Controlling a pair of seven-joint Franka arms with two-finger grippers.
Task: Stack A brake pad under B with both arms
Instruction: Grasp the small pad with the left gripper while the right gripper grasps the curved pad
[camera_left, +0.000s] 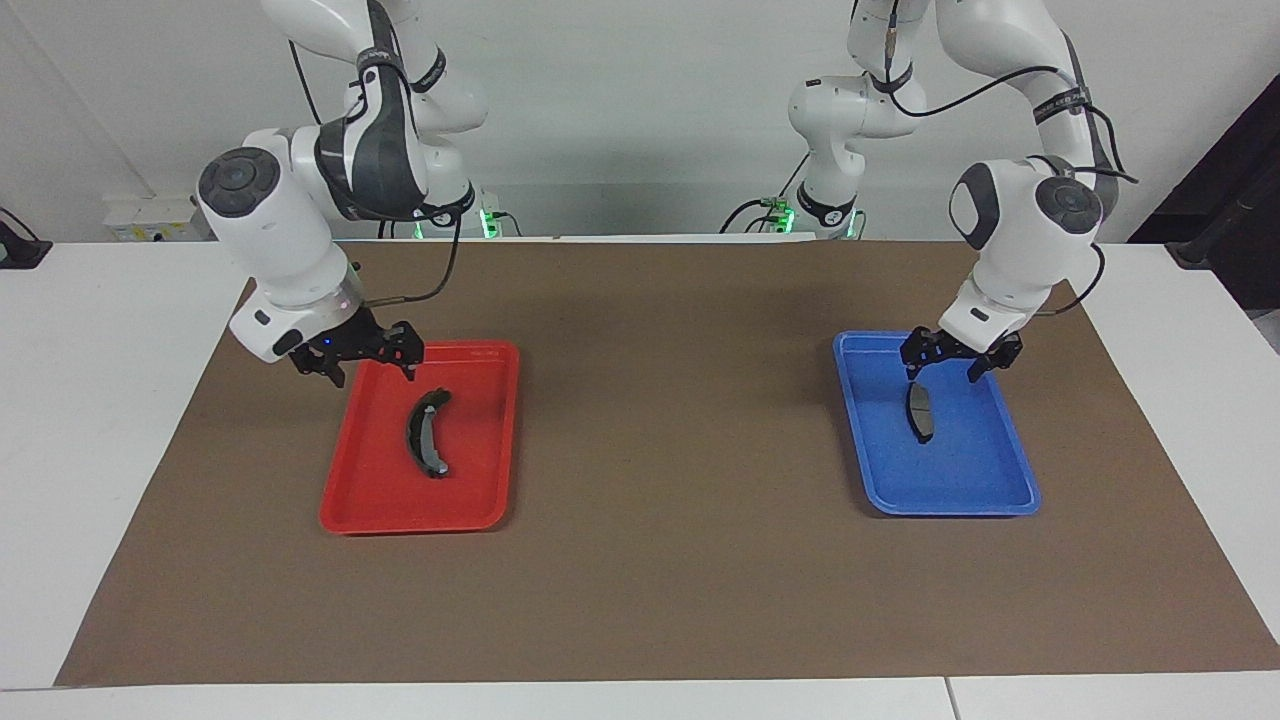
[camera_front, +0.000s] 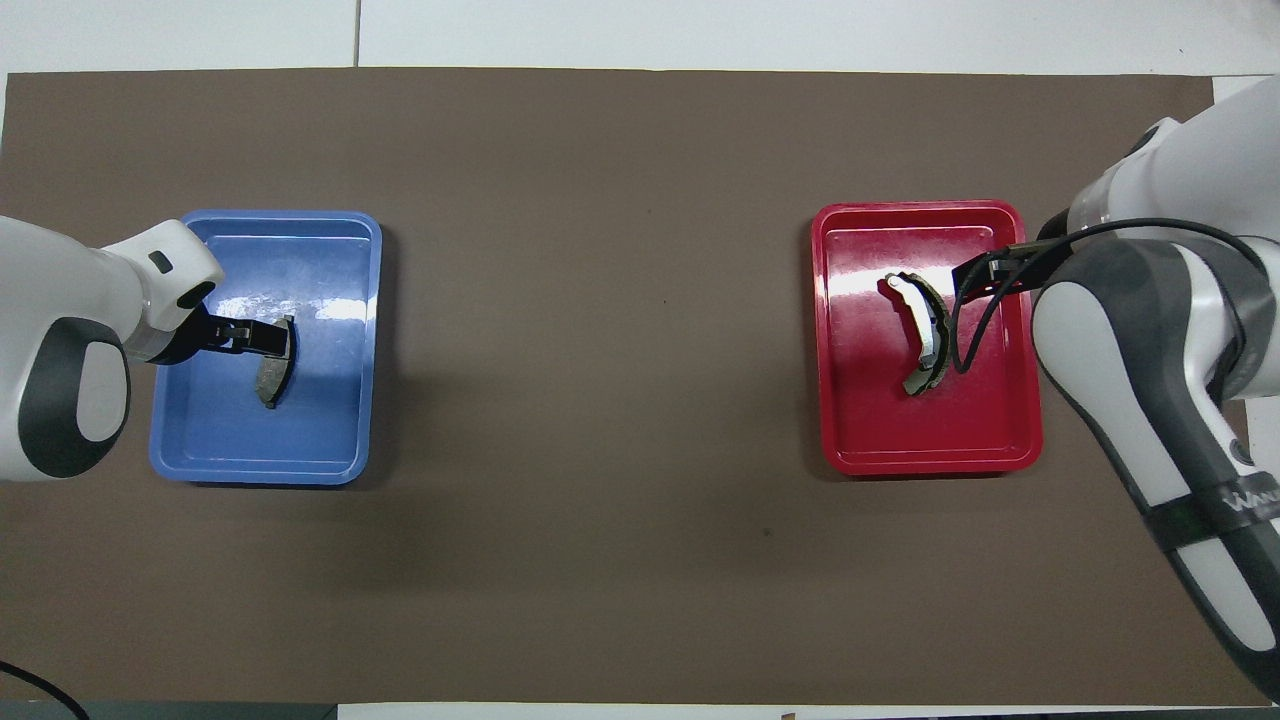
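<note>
The A brake pad (camera_left: 919, 411) in the blue tray (camera_left: 985, 495) is being hovered over by the spread, empty left gripper (camera_left: 944, 370), B (camera_left: 427, 433) in the red tray (camera_left: 400, 515) by the equally spread, empty right gripper (camera_left: 372, 373)

left gripper (camera_left: 944, 373) – lowered, fingers spread | right gripper (camera_left: 370, 371) – lowered, fingers spread

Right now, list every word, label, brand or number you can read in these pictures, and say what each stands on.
"WA": start of white lettering on the dark band of the right arm in the overhead view; the rest is cut off.
Lettering on that band in the facing view: too small to read.
Red tray, blue tray, both brake pads: no readable text.
</note>
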